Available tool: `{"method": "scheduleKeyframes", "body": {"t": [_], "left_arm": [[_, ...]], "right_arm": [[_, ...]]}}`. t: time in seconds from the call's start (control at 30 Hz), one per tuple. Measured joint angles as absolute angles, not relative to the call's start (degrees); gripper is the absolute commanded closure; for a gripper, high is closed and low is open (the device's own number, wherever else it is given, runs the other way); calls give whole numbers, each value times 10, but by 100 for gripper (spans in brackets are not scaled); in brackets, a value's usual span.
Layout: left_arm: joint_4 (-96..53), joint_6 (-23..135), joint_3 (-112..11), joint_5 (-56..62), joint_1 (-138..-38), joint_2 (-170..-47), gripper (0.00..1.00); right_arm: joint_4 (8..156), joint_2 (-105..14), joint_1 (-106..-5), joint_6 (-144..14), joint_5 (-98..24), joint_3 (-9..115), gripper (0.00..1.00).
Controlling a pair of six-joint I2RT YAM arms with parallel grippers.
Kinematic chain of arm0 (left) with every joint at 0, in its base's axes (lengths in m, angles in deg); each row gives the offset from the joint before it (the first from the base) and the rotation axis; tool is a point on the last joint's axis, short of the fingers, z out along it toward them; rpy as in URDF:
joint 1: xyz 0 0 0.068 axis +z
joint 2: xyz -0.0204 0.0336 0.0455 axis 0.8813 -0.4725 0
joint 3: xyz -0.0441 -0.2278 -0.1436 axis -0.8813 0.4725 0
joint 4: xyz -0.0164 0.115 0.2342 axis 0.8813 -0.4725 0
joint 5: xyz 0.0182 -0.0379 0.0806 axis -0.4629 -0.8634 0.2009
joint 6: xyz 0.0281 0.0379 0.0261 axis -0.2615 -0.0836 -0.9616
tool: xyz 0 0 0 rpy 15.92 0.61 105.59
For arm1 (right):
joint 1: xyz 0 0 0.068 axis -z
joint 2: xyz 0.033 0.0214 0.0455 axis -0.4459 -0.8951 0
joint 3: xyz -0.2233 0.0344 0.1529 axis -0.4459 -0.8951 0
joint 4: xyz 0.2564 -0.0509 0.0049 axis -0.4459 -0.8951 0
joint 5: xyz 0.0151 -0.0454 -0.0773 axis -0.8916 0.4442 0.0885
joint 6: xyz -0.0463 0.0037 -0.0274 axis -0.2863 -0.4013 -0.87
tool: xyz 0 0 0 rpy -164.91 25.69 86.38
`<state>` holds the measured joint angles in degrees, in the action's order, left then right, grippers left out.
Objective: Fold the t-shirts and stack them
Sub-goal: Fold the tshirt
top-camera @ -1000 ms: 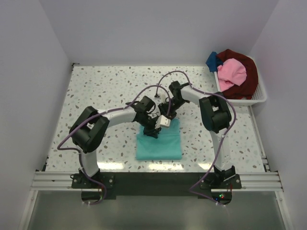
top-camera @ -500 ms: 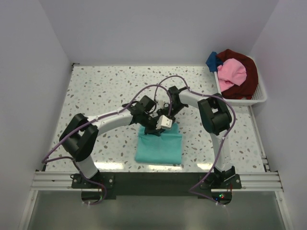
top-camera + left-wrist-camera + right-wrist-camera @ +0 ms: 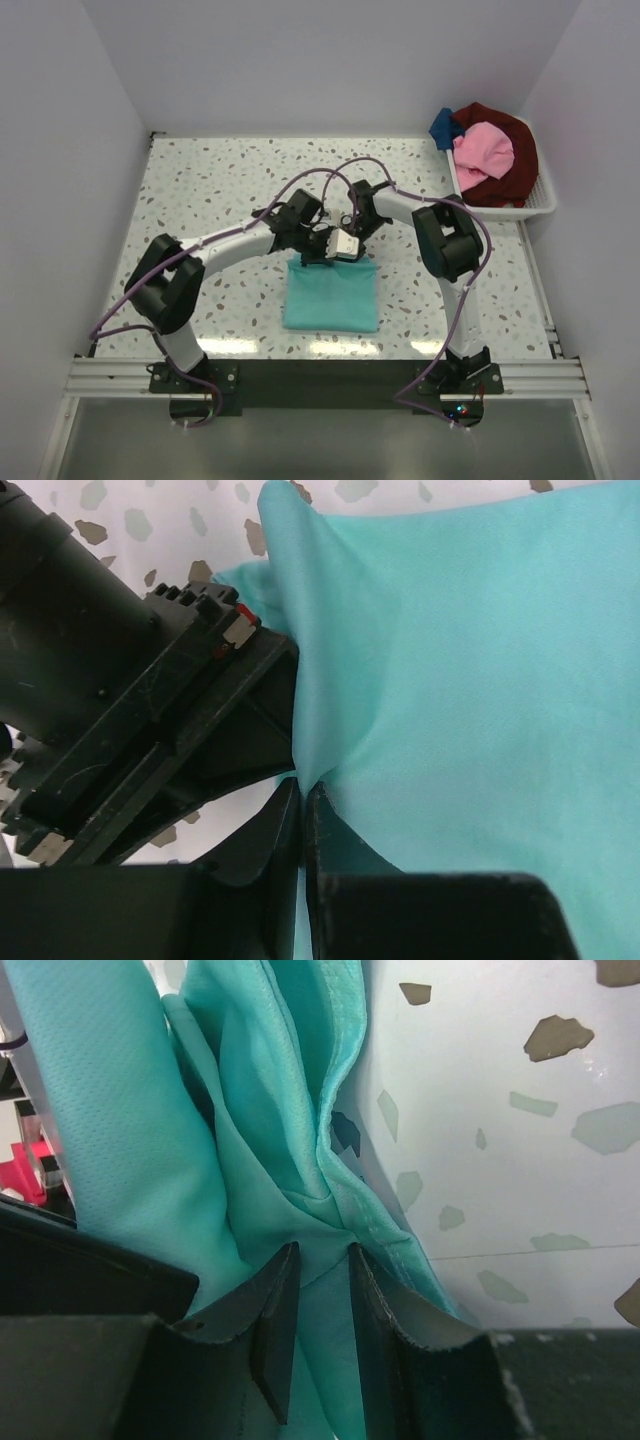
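Observation:
The teal t-shirt (image 3: 331,297) lies folded into a rectangle on the speckled table between the two arms. Both grippers meet at its far edge. My left gripper (image 3: 302,788) is shut on a thin pinch of the teal cloth (image 3: 460,680), which rises in a ridge from its tips. My right gripper (image 3: 322,1252) is shut on a thicker bunch of teal folds (image 3: 270,1130) by the hemmed edge. From above, the left gripper (image 3: 314,257) sits just left of the right gripper (image 3: 354,248). Pink (image 3: 484,150), dark red (image 3: 518,160) and blue (image 3: 442,128) t-shirts are piled at the back right.
A white slatted basket (image 3: 543,203) in the far right corner holds the piled shirts. The right gripper's black body (image 3: 150,710) fills the left side of the left wrist view, close beside my left fingers. White walls enclose the table on three sides.
My left gripper has shut on the shirt's far edge. The left gripper has shifted a little toward the far side, and the left arm is stretched out further.

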<state>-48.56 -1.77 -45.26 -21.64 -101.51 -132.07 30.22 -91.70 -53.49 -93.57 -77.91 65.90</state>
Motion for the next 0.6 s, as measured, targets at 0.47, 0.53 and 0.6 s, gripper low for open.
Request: {"method": "scheduleKeyframes", "body": {"t": [0.47, 0.53, 0.6], "left_arm": [[-364, -55, -366, -165, -1020, -1301, 100], [-357, -61, -357, -162, -1022, -1293, 100], [-352, -69, -349, -160, -1027, -1284, 100]], "right_arm": [[277, -917, -535, -961, -767, 672, 67], [266, -917, -536, -967, -757, 683, 66], [253, -918, -535, -972, -746, 699, 65]]}}
